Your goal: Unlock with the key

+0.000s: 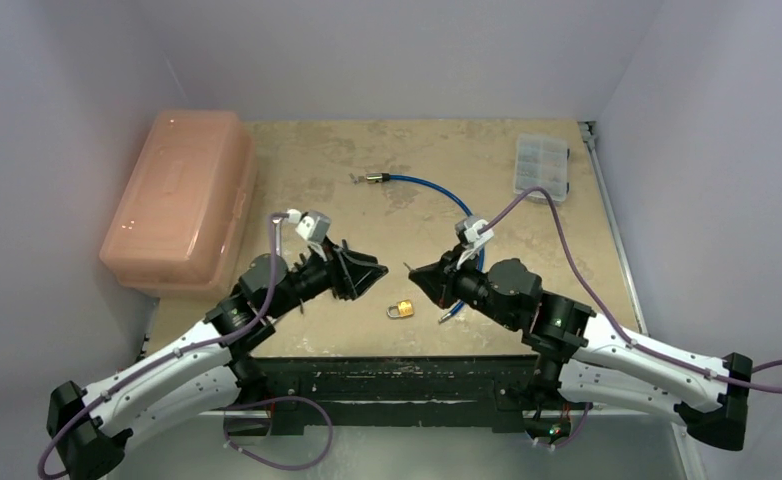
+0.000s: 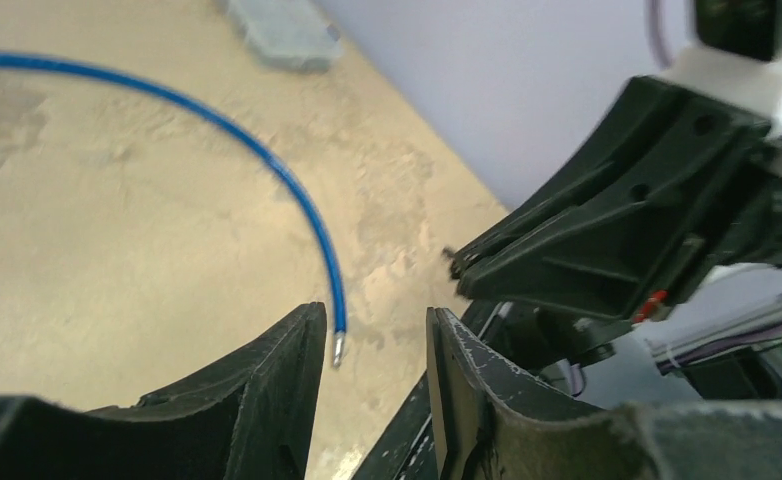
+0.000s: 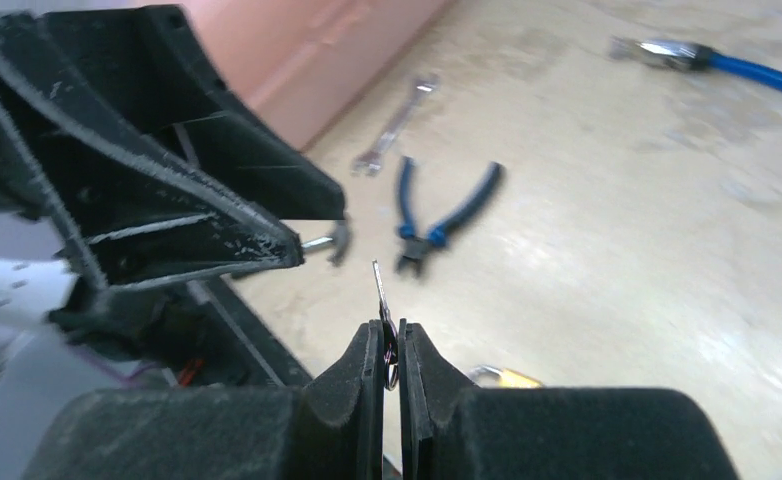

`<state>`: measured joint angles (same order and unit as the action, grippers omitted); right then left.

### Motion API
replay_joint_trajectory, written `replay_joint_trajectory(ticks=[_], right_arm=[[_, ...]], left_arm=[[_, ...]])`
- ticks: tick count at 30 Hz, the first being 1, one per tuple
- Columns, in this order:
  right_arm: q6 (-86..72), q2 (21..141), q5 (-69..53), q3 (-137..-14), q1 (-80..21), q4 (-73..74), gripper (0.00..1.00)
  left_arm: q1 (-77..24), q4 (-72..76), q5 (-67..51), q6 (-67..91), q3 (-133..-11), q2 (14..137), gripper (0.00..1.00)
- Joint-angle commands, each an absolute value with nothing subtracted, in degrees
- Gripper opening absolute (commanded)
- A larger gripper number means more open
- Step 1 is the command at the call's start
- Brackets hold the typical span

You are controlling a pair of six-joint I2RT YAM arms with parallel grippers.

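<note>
Padlock (image 3: 508, 377) mostly behind rt end effector (image 3: 390, 331)

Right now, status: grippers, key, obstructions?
Left gripper open, empty. Right gripper shut on the key. Padlock lies on table, uncovered.

- The left arm (image 1: 182, 358) rises from its base at the near-left edge of the table (image 1: 367, 210), elbow bent, with the forearm pointing inward toward the middle.
- The right arm (image 1: 647, 350) mirrors it from the near-right side, its forearm pointing inward to the left.
- The left gripper (image 1: 377, 270) lies roughly level, tip aimed right. Its jaws stand apart with nothing between them.
- The right gripper (image 1: 414, 271) lies roughly level, tip aimed left. Its jaws are pressed together on the key (image 3: 380, 290), whose thin blade sticks out past the fingertips.
- The two gripper tips face each other nose to nose, near but not touching, above the table's near middle.
</note>
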<state>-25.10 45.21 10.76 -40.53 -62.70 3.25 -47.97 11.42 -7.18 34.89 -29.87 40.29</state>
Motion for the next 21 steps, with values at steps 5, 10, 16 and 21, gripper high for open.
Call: replay_joint_trajectory(ticks=[5, 10, 16, 21], right_arm=[[-36.50, 44.78, 38.82, -46.39, -62.84, 25.51, 0.00], [-39.89, 44.74, 41.77, -46.92, -62.84, 29.52, 0.00], [-40.50, 43.81, 41.92, -46.31, -62.84, 30.72, 0.00], [-39.91, 42.52, 41.50, -45.32, -62.84, 30.41, 0.00]], left_arm=[[-48.33, -9.41, 4.58, 45.50, -38.86, 55.03, 0.40], [-58.49, -14.65, 15.47, 56.83, -41.07, 64.93, 0.27], [-65.31, -14.70, 19.65, 64.39, -41.92, 73.64, 0.28], [-65.48, -8.28, 18.88, 65.15, -38.71, 77.88, 0.28]])
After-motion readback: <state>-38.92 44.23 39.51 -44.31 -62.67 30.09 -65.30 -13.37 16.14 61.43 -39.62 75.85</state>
